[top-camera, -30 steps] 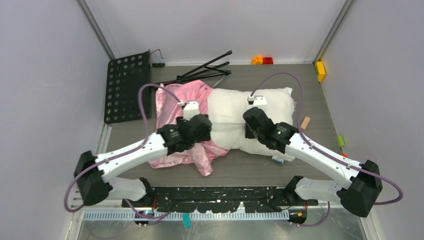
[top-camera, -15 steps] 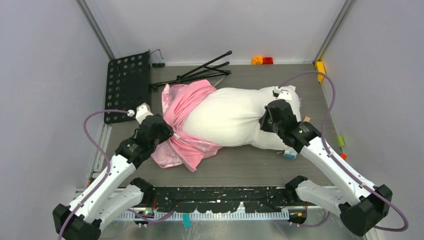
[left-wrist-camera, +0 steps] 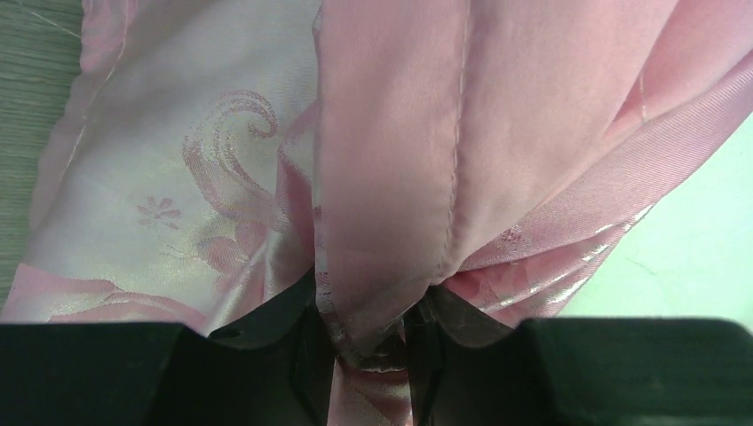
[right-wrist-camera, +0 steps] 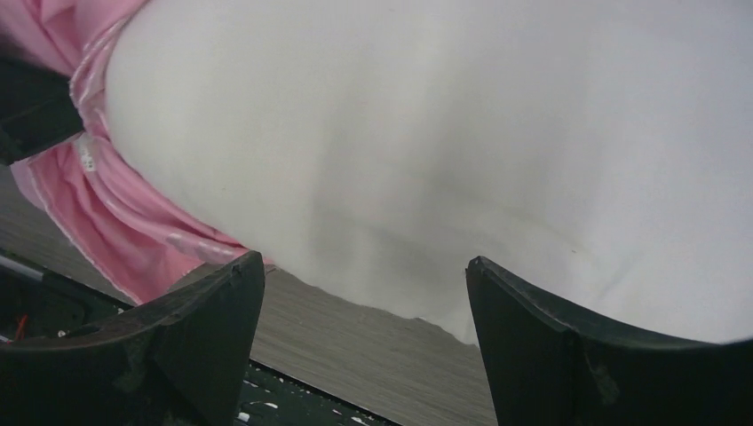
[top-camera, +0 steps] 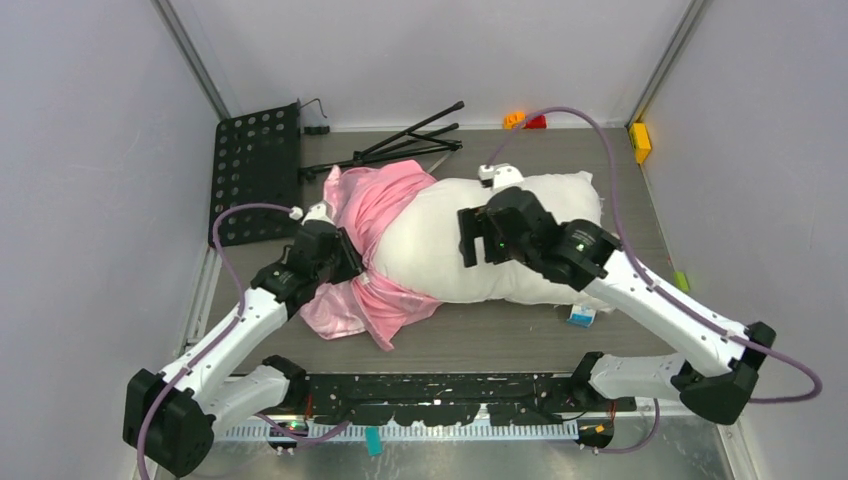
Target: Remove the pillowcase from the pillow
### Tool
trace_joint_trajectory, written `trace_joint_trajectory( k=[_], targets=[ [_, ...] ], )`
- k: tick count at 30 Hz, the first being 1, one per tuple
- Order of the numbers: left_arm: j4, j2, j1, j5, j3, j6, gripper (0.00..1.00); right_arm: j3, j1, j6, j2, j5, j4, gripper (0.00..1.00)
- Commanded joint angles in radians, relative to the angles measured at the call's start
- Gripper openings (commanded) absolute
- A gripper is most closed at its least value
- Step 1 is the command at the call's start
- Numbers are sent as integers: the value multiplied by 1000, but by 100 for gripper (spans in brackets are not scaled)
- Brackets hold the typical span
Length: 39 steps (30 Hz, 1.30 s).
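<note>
Lying across the grey counter [top-camera: 480, 335], the pillow [top-camera: 430, 255] is stretching its long axis left to right, and most of it is showing bare white. The pillowcase [top-camera: 375, 200] is bunching over the pillow's left end only and spilling off toward the pillow's near-left corner. So the cover is sitting leftward of the pillow's middle, and I'd judge it needs to slide off along that axis, away from the pillow's right end. The left arm is the nearer one: it is reaching in low at the pillow's left end, its claw [left-wrist-camera: 368, 355] pinching a fold of pink satin between narrow jaws. The right arm is bending over the pillow's middle, elbow out past the pillow's right end, its claw [right-wrist-camera: 364, 266] gaping wide just above the white stuffing and gripping nothing. I'd say it is lining up to pin the pillow.
</note>
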Motion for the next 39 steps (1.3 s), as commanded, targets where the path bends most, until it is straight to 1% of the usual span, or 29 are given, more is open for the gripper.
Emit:
trace_joint_trajectory(
  k=[1, 4, 7, 9, 10, 11, 12, 13, 14, 15, 16, 17, 18, 19, 22, 25, 27, 29, 30, 31, 32, 33, 35, 36, 37, 38, 39],
  targets=[
    [57, 10, -5, 97, -19, 21, 33, 91, 132, -35, 122, 171, -51, 89],
    [55, 1, -4, 94, -22, 22, 36, 103, 154, -35, 222, 161, -4, 90],
    [51, -10, -5, 87, -23, 23, 39, 110, 152, -34, 327, 180, 29, 92],
    [47, -15, -4, 78, -25, 28, 40, 102, 137, -31, 379, 165, 57, 92],
    [44, -18, -4, 75, -24, 35, 40, 92, 121, -23, 396, 149, 73, 91],
    [37, -20, -4, 63, -22, 42, 40, 76, 103, -14, 402, 133, 94, 88],
    [28, -26, -4, 45, -19, 49, 40, 58, 83, -7, 399, 116, 116, 76],
    [20, -34, -4, 20, -21, 54, 40, 41, 63, 1, 389, 103, 134, 60],
    [18, -43, -4, -13, -24, 62, 38, 23, 44, 10, 359, 101, 149, 41],
    [16, -55, -4, -44, -30, 63, 35, 4, 28, 18, 328, 105, 166, 27],
    [15, -68, -3, -70, -38, 67, 30, -20, 13, 23, 295, 111, 184, 12],
    [17, -78, -3, -95, -44, 72, 18, -40, -5, 29, 255, 115, 202, 3],
    [14, -89, -3, -125, -51, 74, 3, -61, -30, 37, 219, 117, 215, 0],
    [4, -95, -3, -158, -52, 72, 0, -78, -67, 45, 186, 117, 223, 0],
    [-37, -106, 5, -254, -43, 62, 0, -129, -172, 68, 96, 111, 238, 0],
    [-62, -108, 14, -295, -18, 69, 0, -179, -238, 69, 32, 75, 262, 0],
    [-55, -110, 14, -290, -4, 65, 0, -197, -246, 61, 28, 8, 281, 0],
    [0, -122, 14, -218, 0, 76, 1, -190, -245, 61, 51, -65, 287, 0],
    [41, -129, 14, -148, 1, 93, 4, -182, -245, 65, 71, -99, 286, 0],
    [79, -135, 14, -81, 7, 107, 10, -173, -245, 69, 86, -123, 286, 0],
    [100, -139, 14, -12, 18, 108, 22, -167, -246, 73, 99, -140, 285, 0],
    [113, -141, 14, 97, 31, 125, 34, -163, -245, 76, 107, -154, 288, 0],
    [127, -138, 12, 237, 57, 154, 65, -164, -245, 79, 113, -172, 298, 0],
    [120, -132, 10, 279, 72, 155, 82, -164, -245, 80, 114, -174, 298, 0],
    [108, -123, 9, 309, 85, 156, 96, -162, -246, 78, 116, -177, 298, 0],
    [89, -118, 1, 324, 103, 158, 99, -158, -246, 75, 116, -179, 292, 0],
    [66, -116, -13, 319, 115, 162, 100, -153, -245, 70, 118, -180, 287, 0]
  ],
)
